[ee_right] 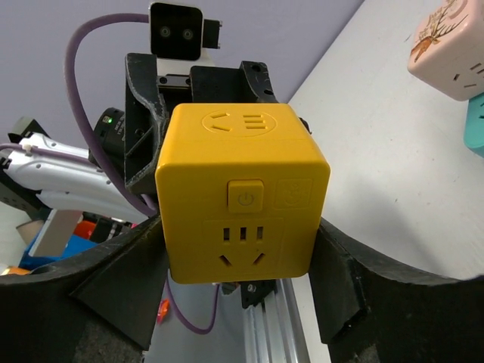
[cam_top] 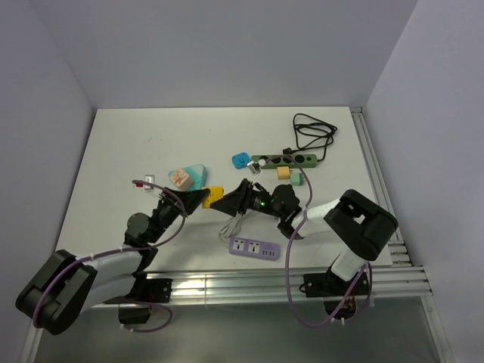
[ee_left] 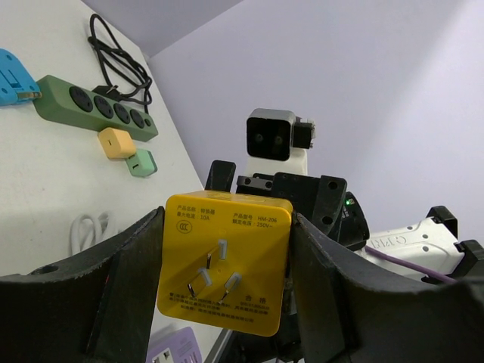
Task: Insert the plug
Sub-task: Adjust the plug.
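The yellow plug cube [ee_left: 224, 261] hangs above the tabletop [cam_top: 136, 151] in the middle of the overhead frame, between the two arms. The left fingers [ee_left: 113, 280] are clamped on its sides. The right fingers [ee_right: 113, 295] flank it too, though whether they press or merely bracket it is hard to tell.

If one pair lets go before the other bites, the cube could twist or drop, and its three prongs would meet a socket crooked.

The left wrist view shows those prongs; the right wrist view shows the opposite face, with socket holes and a button. The overhead view alone places the cube between the purple power strip [cam_top: 255, 248] at lower centre and the green power strip [cam_top: 286, 159] at upper right.
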You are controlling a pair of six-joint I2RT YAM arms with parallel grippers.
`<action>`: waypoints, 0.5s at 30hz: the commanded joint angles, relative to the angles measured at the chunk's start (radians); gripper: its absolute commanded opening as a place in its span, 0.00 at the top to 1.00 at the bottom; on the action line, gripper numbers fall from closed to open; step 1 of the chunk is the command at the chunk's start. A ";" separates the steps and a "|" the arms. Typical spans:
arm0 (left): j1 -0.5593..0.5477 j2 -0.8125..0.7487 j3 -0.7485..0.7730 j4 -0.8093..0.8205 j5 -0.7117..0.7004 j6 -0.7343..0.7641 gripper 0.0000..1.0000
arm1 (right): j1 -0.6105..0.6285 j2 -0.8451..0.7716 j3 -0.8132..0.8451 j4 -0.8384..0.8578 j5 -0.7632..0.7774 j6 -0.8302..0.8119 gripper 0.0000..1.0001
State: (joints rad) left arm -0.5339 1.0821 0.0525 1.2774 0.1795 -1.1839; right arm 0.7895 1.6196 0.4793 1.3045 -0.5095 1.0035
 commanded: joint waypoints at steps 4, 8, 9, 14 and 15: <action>-0.005 0.009 0.007 0.201 0.015 -0.005 1.00 | 0.007 -0.040 0.045 0.062 -0.003 -0.017 0.33; -0.005 0.018 0.007 0.203 0.015 -0.005 0.99 | 0.007 -0.050 0.053 0.049 -0.009 -0.023 0.54; -0.005 0.018 0.009 0.200 0.015 -0.006 1.00 | 0.007 -0.052 0.053 0.044 -0.008 -0.029 0.58; -0.006 0.018 0.027 0.157 0.020 0.001 0.97 | 0.007 -0.079 0.056 -0.032 0.015 -0.052 0.82; -0.006 0.018 0.027 0.157 0.020 0.000 0.94 | 0.007 -0.089 0.055 -0.042 0.020 -0.063 0.85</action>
State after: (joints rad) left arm -0.5339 1.0950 0.0540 1.3071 0.1864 -1.1938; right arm 0.7895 1.5909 0.4866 1.2549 -0.5091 0.9955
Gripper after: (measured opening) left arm 0.647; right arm 0.696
